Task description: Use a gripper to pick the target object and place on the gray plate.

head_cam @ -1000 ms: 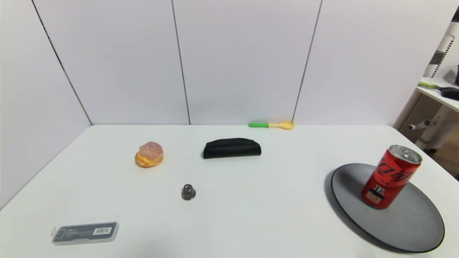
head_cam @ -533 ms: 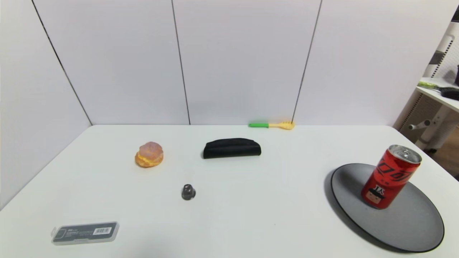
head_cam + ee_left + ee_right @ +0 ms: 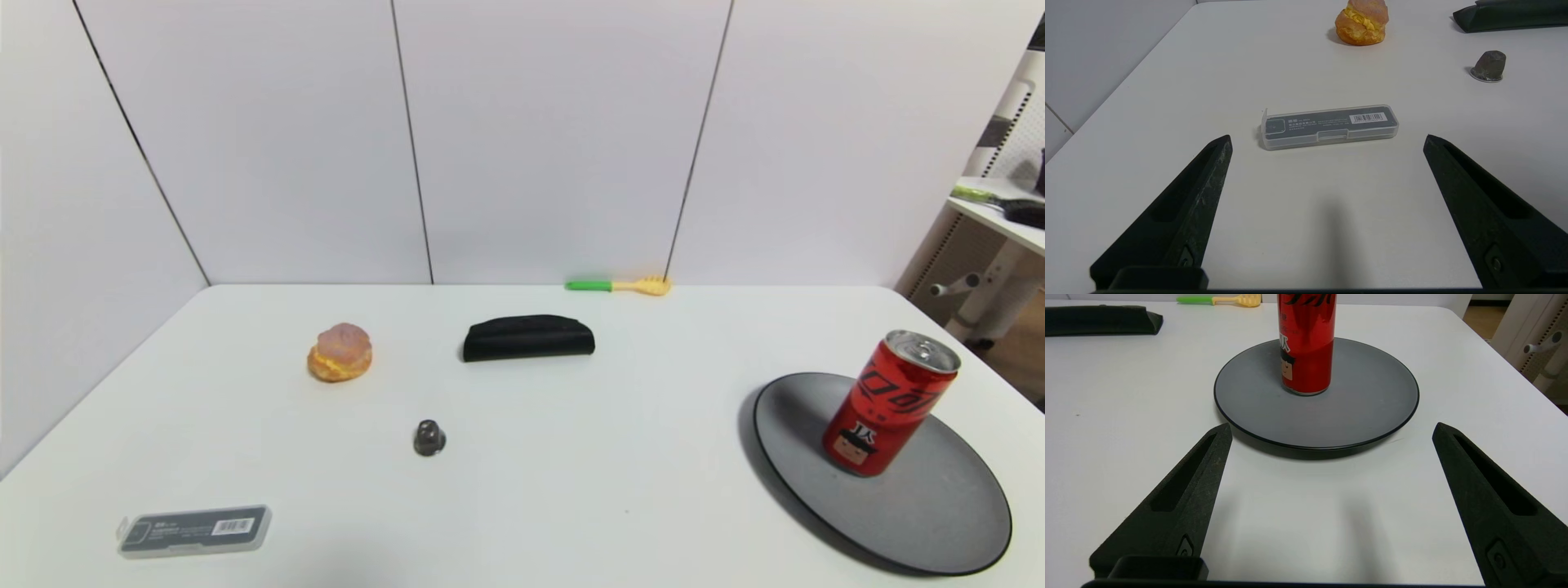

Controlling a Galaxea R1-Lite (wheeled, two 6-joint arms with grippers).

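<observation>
The red can (image 3: 890,404) stands upright on the gray plate (image 3: 939,506) at the table's right side; both also show in the right wrist view, the can (image 3: 1306,347) on the plate (image 3: 1372,404). My right gripper (image 3: 1331,430) is open and empty, held back from the plate's near rim, apart from the can. My left gripper (image 3: 1327,141) is open and empty, near the table's front left, just short of a clear plastic case (image 3: 1329,125). Neither gripper shows in the head view.
On the white table lie a cream puff (image 3: 340,352), a black pouch (image 3: 528,336), a small dark metal piece (image 3: 429,438), the plastic case (image 3: 194,529) and a green-and-yellow tool (image 3: 620,285) by the back wall. A second table stands at the far right.
</observation>
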